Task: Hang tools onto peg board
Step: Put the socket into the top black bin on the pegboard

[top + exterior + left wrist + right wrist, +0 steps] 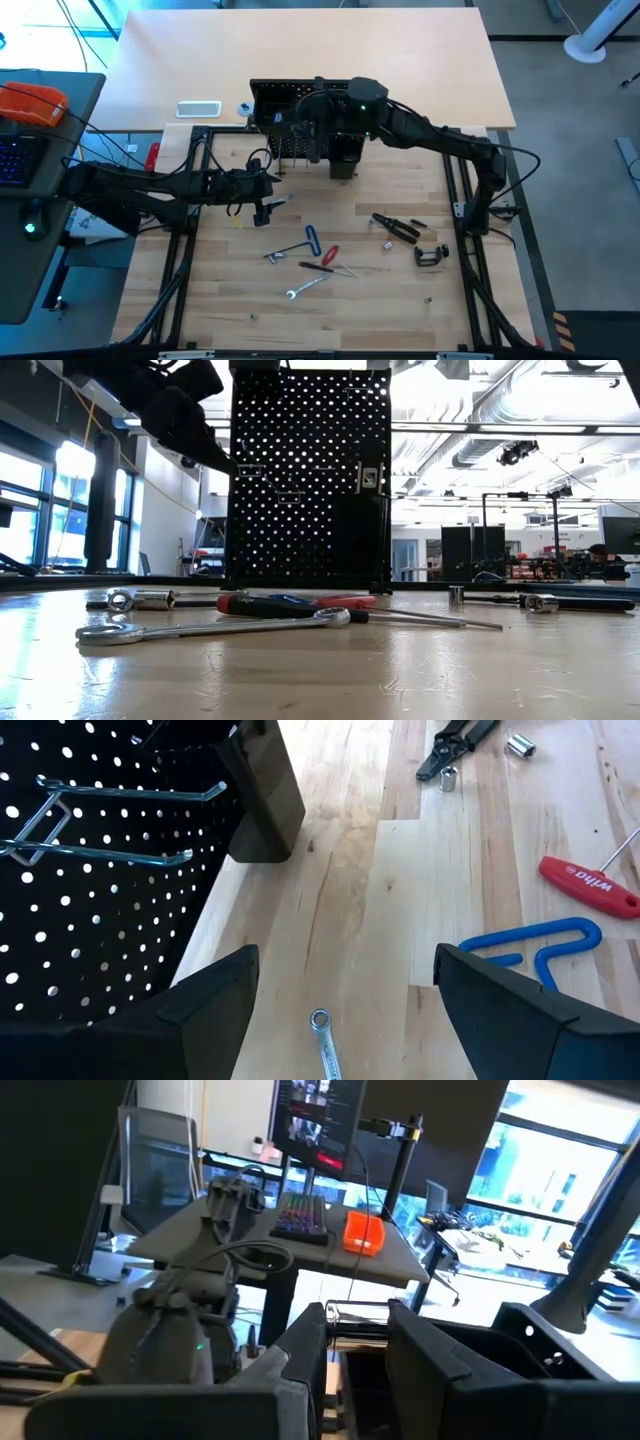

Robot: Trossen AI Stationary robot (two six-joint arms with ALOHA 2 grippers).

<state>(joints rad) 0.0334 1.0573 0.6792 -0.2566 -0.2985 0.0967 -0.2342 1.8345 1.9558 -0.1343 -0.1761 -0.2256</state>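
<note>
Right hand (355, 1342) up at the peg board (300, 120), pinching a shiny silver tool (358, 1330).
Left hand (340, 1010) hovers wide open and empty over the worktop (350, 310), just above a small wrench (322, 1040).

From my remote seat I see a grey floor (570, 150), a pale back table (300, 60), tall bright windows (30, 510), ceiling ducts (500, 400), and a desk (290, 1240) bearing a keyboard (300, 1215).

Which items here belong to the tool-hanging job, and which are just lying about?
Part of the job:
peg board
blue T hex key
red screwdriver
wrench
pliers
C-clamp
silver tool in the right gripper

Just lying about:
orange case
white tray
keyboard
</note>
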